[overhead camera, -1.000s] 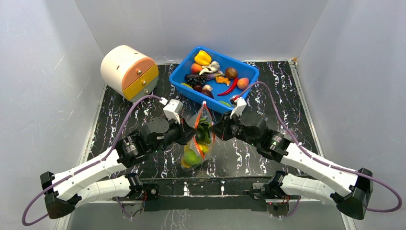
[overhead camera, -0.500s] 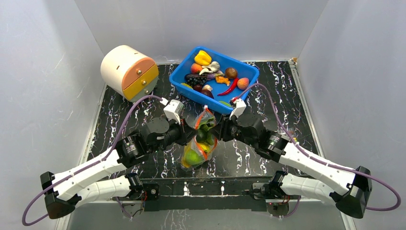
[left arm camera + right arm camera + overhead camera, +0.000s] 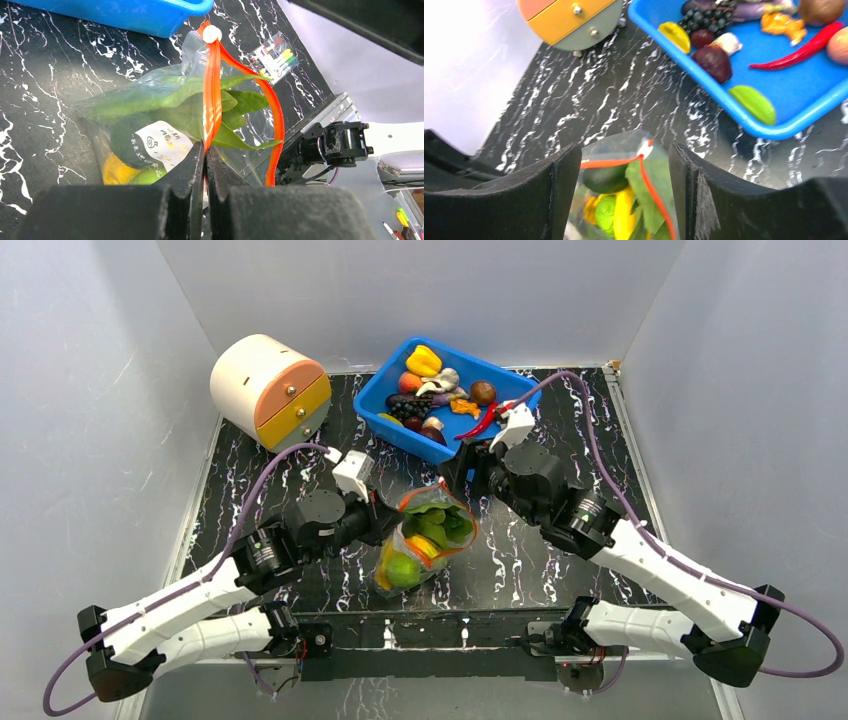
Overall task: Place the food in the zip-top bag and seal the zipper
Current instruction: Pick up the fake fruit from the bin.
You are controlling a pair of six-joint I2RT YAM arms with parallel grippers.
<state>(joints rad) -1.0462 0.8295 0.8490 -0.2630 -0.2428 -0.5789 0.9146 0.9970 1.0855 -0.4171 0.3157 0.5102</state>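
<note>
**Bag loaded, mouth unsealed; left jaws clenched, right jaws released**

The black marbled surface carries all items. The blue bin sits at the far side, with a round drawer unit to its left. The zip-top bag lies at centre between the two arms, just in front of the bin.

The left gripper has its jaws clenched on the zipper at the bag's left edge. The right gripper hangs above the bag beside the bin, jaws spread and grasping nothing.

The zipper gapes in an open loop. The bag holds green leaves, a lime and a yellow piece. A red chili lies in the bin. The white slider sits at the zipper's far end.
</note>
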